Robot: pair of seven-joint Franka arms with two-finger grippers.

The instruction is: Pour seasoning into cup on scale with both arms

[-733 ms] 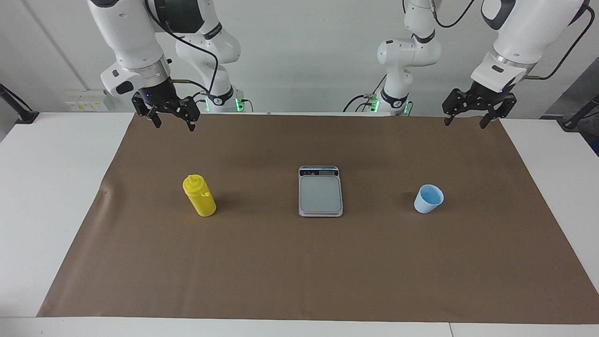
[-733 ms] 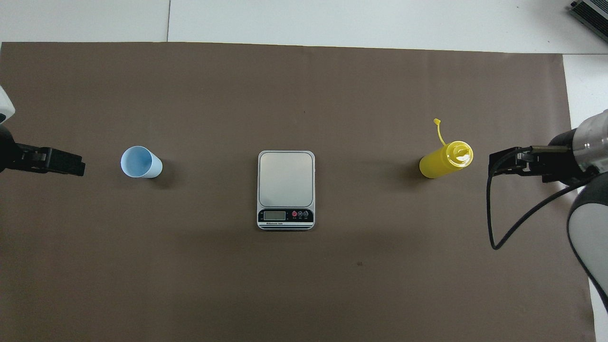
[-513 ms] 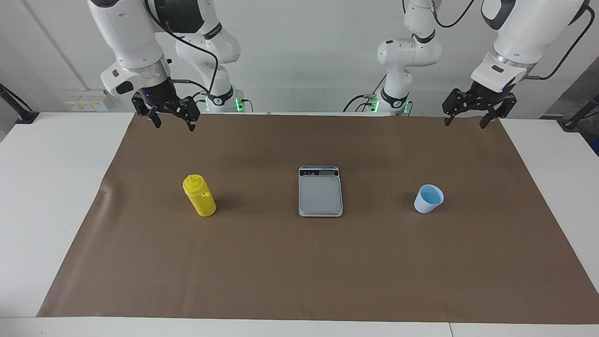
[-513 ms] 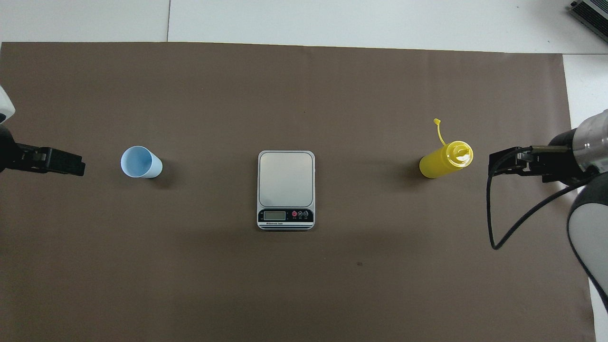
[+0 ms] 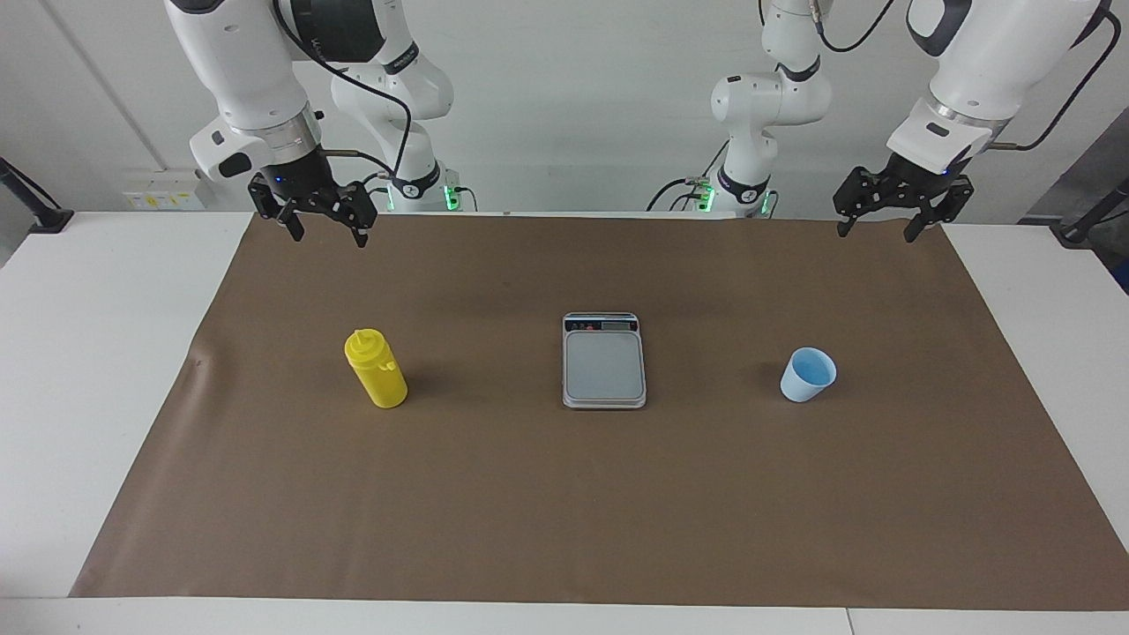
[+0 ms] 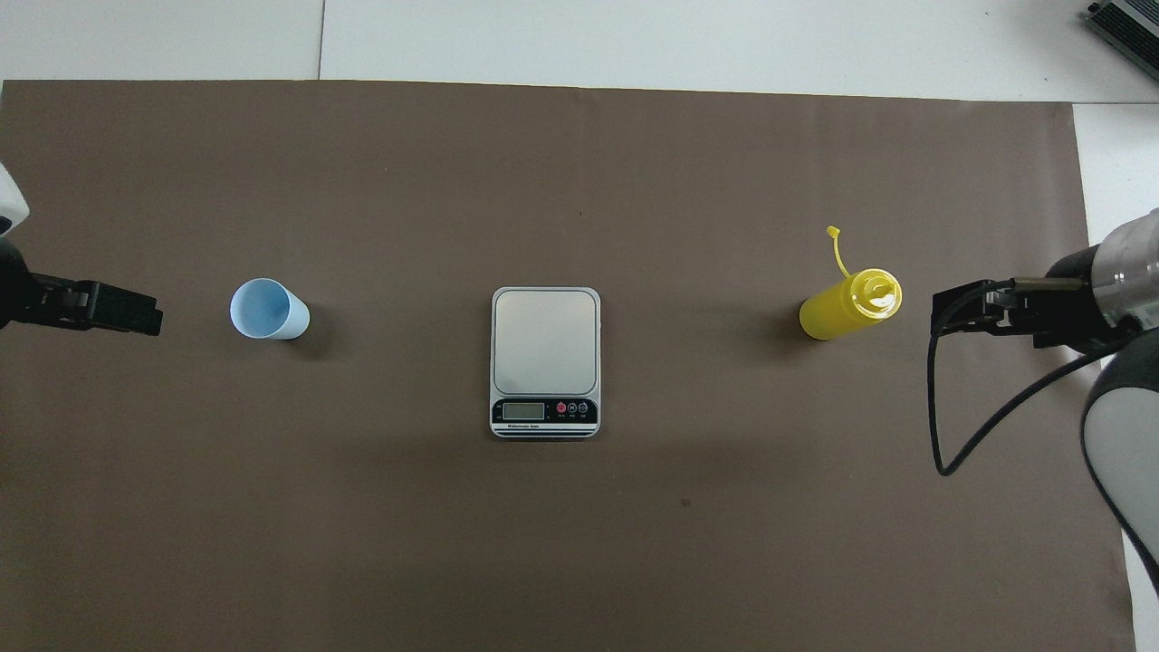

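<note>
both grippers wide, empty: left gripper [image 5: 876, 231] cut off overhead, right gripper [image 5: 325, 235] not.

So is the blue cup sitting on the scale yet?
Apart. The facing view shows the cup standing on the brown mat toward the left arm's end, with bare mat between it and the scale.

My two arms are glossy white, rounded jointed shells with dark bands at the joints and small green lights glowing at their bases — black cables loop loosely alongside each one. Each wrist ends in a white block over a silvery ring, and below it sits a black hand of open linkwork: the left hand [image 5: 891, 220] and the right hand [image 5: 324, 225] both show two slim dark fingers standing apart, with a tiny blue light just above.
</note>
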